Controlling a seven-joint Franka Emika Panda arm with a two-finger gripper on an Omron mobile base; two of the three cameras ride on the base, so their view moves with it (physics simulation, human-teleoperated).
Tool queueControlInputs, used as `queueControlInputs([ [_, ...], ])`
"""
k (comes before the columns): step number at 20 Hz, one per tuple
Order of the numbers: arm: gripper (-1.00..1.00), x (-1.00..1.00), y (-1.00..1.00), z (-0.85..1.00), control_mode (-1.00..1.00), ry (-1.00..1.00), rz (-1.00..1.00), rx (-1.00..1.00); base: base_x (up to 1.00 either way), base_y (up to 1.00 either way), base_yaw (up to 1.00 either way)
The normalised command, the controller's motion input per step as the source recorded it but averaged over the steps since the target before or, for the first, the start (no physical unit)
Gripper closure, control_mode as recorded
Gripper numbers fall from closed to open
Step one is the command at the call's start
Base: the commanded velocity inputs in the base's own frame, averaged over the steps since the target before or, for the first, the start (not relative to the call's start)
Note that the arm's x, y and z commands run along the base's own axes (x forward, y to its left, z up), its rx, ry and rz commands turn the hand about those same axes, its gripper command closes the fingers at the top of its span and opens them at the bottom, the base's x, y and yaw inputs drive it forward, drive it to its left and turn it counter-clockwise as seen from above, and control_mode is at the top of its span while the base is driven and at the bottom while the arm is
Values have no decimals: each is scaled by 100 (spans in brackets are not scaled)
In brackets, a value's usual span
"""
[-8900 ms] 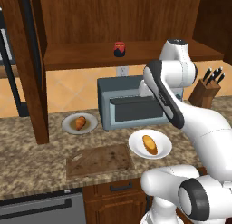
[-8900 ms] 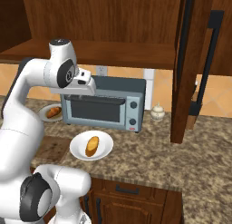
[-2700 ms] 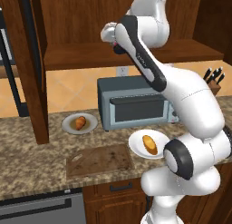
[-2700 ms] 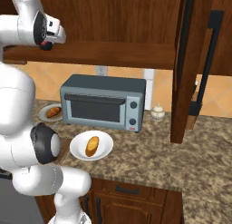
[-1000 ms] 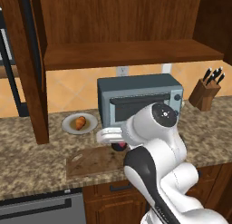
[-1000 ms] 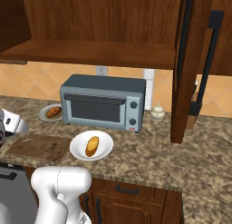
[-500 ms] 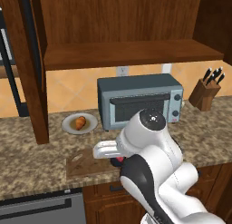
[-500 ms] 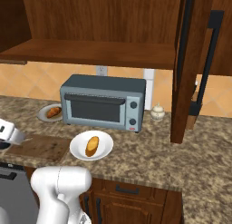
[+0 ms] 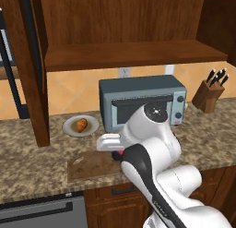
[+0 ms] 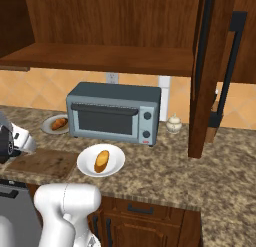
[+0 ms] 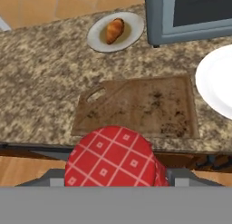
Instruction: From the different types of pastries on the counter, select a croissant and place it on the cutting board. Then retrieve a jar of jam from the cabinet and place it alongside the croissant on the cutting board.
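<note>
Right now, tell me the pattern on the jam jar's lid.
Red with a white diamond grid, on the jar, clearest in the hand view.

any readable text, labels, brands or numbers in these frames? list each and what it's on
None readable.
Jar of jam: red lid with a white diamond grid, no lettering.
Toaster oven: small knobs on its front panel, any marks too small to read.
Cutting board: only dark stains.
Plates and pastries: no markings.
</note>
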Motion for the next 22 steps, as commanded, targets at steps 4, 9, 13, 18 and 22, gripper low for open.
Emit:
queueControlInputs([
  [4,100,0,6,-98,-100,1,0,-21,0,0,0],
  [9,100,28,3,-15,-100,-1,0,5,0,0,0],
  [13,100,83,4,0,-100,-4,0,5,0,0,0],
  [18,100,0,7,-35,-100,2,-1,2,0,0,0],
  [22,100,0,8,-59,-100,3,-1,-3,0,0,0],
])
